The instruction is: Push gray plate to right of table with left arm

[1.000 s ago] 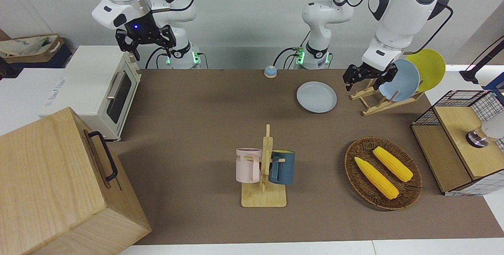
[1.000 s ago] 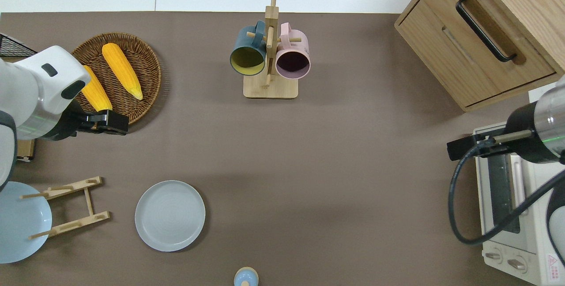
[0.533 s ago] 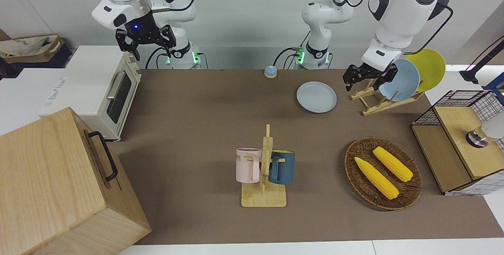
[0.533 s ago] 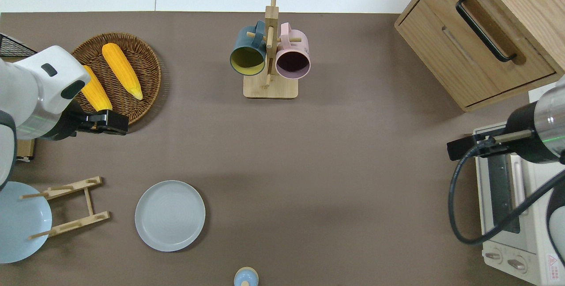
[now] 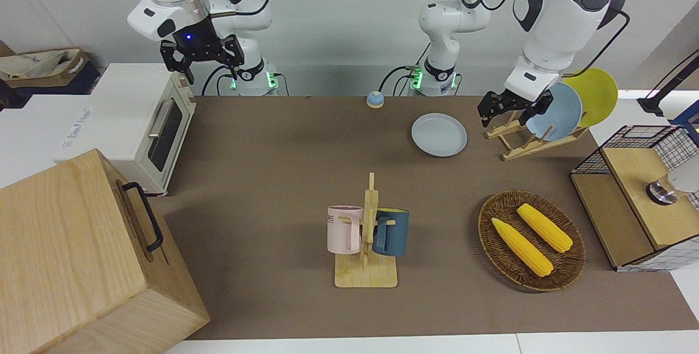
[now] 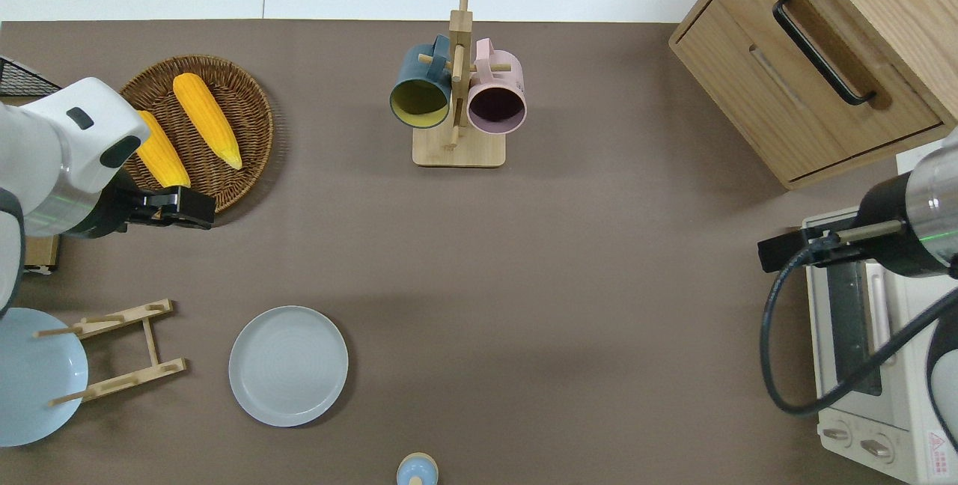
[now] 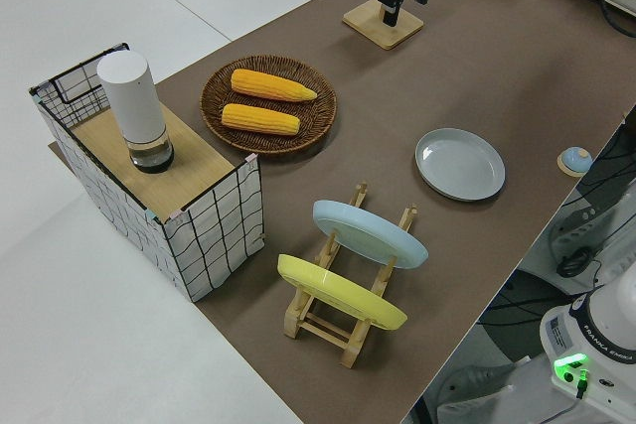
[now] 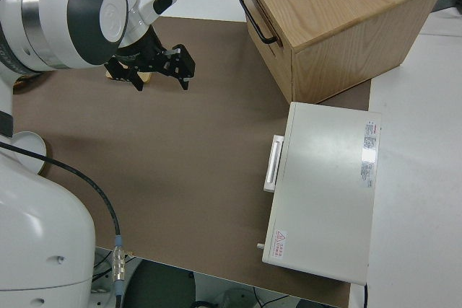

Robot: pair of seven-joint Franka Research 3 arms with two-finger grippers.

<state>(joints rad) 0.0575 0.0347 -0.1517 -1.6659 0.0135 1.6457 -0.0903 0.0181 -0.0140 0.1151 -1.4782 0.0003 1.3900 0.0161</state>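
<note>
While the gray plate (image 6: 288, 365) is lying flat near the counter (image 6: 569, 305) edge closest to the robots — toward the left arm's end, beside the wooden plate rack (image 6: 120, 350) — your left gripper (image 6: 183, 208) is hanging in the air over the rim of the wicker basket (image 6: 254, 107), well apart from the plate. Its fingers are spread wide, holding nothing. Your right arm is parked, its fingers open as well.
</note>
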